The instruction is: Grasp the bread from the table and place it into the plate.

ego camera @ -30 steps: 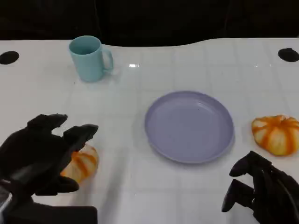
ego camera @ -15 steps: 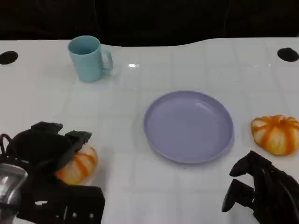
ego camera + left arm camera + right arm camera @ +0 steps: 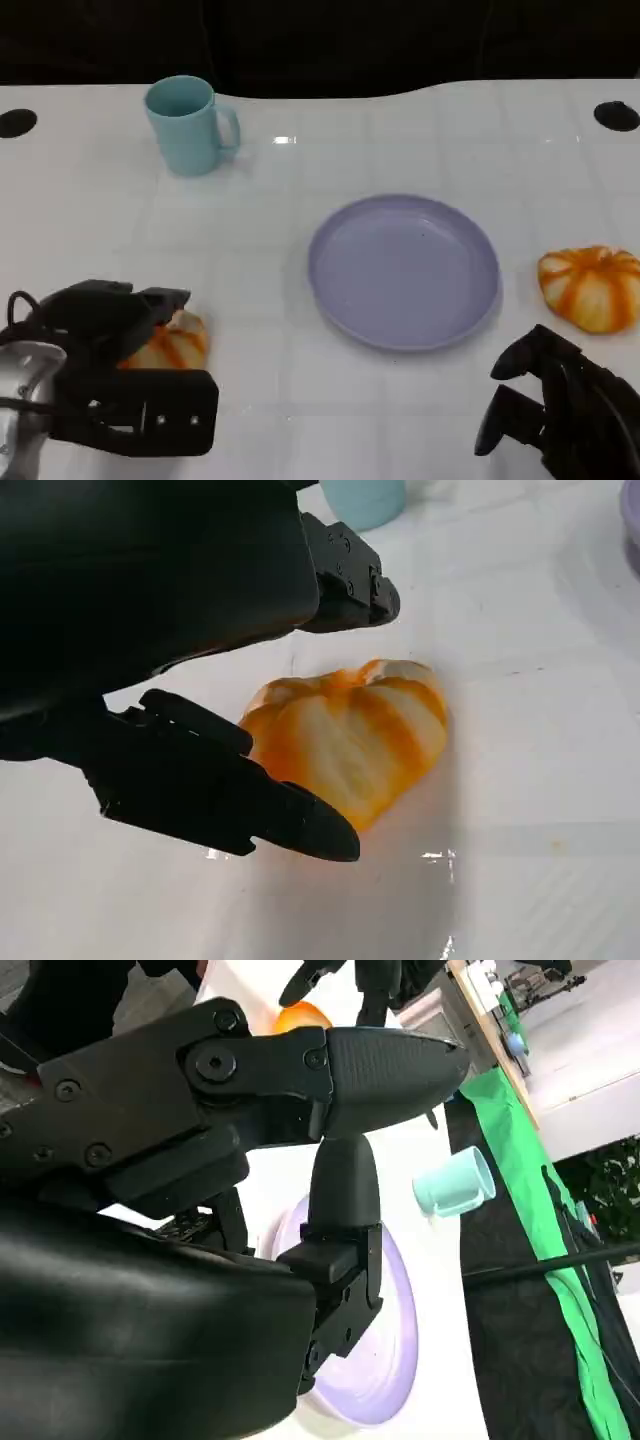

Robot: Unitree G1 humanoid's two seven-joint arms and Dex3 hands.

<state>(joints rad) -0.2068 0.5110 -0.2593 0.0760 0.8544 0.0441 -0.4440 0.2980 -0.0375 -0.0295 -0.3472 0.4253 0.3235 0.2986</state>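
Note:
An orange-and-white striped bread [image 3: 175,345] lies on the white table at the near left. My left hand [image 3: 95,322] is low over its left side, fingers spread around it. In the left wrist view one finger [image 3: 345,575] hangs above the bread [image 3: 350,735] and another [image 3: 240,800] lies against its side; the hand has not closed on it. The lilac plate [image 3: 403,270] stands bare at the centre. My right hand [image 3: 555,410] rests at the near right, holding nothing, with its fingers [image 3: 380,1065] closed.
A second striped bread [image 3: 590,288] lies to the right of the plate. A light blue mug [image 3: 190,125] stands at the far left. In the right wrist view, the plate [image 3: 385,1360] and mug [image 3: 455,1182] appear beyond the fingers.
My left hand has sunk lower and drawn back over the bread, now covering more of it. The bread, plate and right hand have not moved.

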